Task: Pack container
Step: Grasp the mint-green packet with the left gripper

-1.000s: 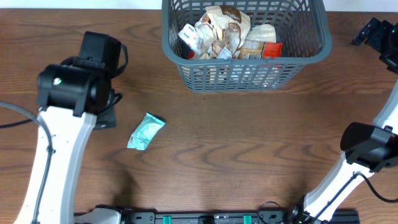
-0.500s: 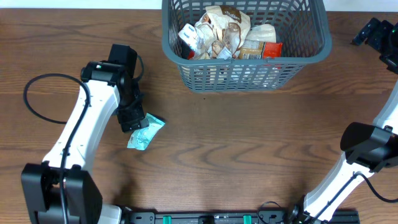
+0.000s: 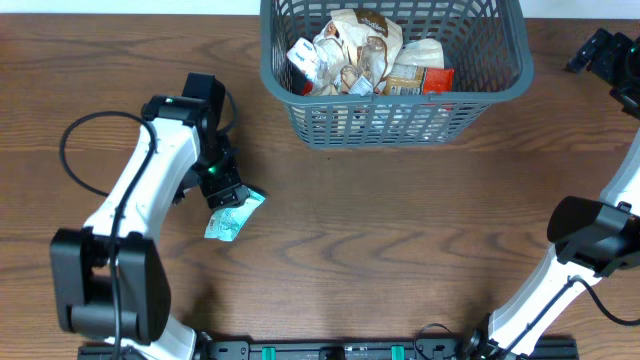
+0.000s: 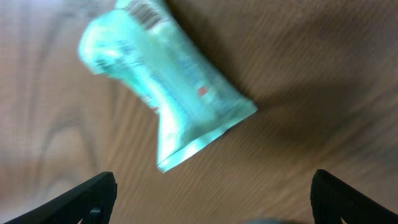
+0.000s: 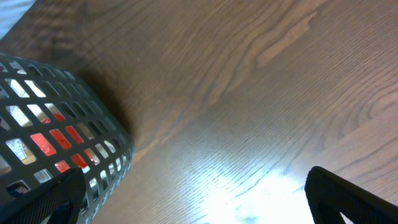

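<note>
Saw big grey-blue lattice-sided plastic basket, thick-rimmed, snack-stuffed, ahead-left of right gripper, fingers splayed; teal foil packet just ahead of left gripper, fingers splayed too.

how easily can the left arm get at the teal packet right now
Likely yes: the left gripper hovers right at the packet, jaws wide open in the wrist view, and the packet lies alone on the table with nothing covering it.

Print on the teal packet is too blurred to read.
</note>
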Tool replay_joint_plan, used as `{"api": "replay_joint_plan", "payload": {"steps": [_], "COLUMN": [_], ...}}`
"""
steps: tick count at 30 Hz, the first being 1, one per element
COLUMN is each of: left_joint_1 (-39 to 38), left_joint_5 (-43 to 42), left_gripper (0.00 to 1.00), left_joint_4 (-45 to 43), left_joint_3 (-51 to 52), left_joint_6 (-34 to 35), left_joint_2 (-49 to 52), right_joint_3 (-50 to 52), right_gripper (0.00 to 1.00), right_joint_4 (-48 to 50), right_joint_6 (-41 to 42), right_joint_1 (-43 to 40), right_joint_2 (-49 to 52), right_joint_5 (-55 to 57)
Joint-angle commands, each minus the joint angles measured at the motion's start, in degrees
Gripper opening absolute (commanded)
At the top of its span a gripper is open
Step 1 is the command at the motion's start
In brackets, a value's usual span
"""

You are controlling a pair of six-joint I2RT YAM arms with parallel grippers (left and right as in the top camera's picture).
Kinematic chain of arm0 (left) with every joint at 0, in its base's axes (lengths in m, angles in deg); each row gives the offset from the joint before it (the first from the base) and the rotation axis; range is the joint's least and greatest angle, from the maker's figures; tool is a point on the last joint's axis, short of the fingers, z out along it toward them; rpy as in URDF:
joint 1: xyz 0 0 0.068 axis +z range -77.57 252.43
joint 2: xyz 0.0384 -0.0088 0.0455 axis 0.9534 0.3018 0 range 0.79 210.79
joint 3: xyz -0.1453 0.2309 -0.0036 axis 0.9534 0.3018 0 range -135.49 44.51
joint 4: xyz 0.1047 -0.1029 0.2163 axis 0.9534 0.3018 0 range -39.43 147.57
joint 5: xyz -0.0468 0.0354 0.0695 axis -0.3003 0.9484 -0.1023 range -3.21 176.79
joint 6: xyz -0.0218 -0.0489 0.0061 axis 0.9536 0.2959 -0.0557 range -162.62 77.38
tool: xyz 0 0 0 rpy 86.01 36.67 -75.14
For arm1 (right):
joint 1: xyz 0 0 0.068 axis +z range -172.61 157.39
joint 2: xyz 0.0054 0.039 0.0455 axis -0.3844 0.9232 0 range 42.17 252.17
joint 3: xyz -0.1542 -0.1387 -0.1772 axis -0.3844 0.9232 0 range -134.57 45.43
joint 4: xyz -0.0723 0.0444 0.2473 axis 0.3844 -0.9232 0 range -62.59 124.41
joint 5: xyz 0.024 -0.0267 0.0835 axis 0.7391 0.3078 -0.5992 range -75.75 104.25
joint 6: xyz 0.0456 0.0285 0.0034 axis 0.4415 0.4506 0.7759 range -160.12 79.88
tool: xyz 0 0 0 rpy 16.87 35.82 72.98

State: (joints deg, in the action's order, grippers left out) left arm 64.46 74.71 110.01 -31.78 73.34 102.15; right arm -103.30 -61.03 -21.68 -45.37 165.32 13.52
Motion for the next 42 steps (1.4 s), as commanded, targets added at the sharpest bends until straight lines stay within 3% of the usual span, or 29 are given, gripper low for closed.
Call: {"api": "replay_joint_plan", "payload": {"steps": [1,12,16,25,30,36,42], "left_joint_1": [1.6,4.3,4.3,4.3,4.3,4.3,4.2], "left_joint_5": [0.4,2.0,-1.0,1.1,4.2,7.1,7.0], "left_gripper": [0.88,0.87,0.87,0.87,0.87,0.87,0.87], "left_joint_4": [-2.0,-5.5,-4.5,-2.7,-2.0,-4.4,-3.3], "left_joint_3": [0.1,0.1,0.1,0.1,0.1,-0.5,-2.1], "left_joint_6": [3.7,3.7,3.4,-15.1,-18.7,-31.1,-36.9], "left_joint_2": [3.8,10.3,10.0,9.6,8.7,7.3,4.7], "right_joint_3": [0.3,0.3,0.3,0.3,0.3,0.3,0.3], "right_gripper": [0.99,0.99,0.99,0.99,0.99,0.99,0.99], "right_joint_4": [-0.2,-0.2,-0.2,-0.2,-0.2,-0.2,-0.2], "right_joint_6": [0.0,0.0,0.0,0.0,0.0,0.0,0.0], "right_joint_1": [0.3,0.3,0.3,0.3,0.3,0.3,0.3], "right_joint_2": [-0.6,-0.6,-0.6,-0.6,-0.6,-0.6,-0.6], "right_joint_5": [-0.4,-0.4,-0.4,-0.4,-0.4,-0.4,-0.4]}}
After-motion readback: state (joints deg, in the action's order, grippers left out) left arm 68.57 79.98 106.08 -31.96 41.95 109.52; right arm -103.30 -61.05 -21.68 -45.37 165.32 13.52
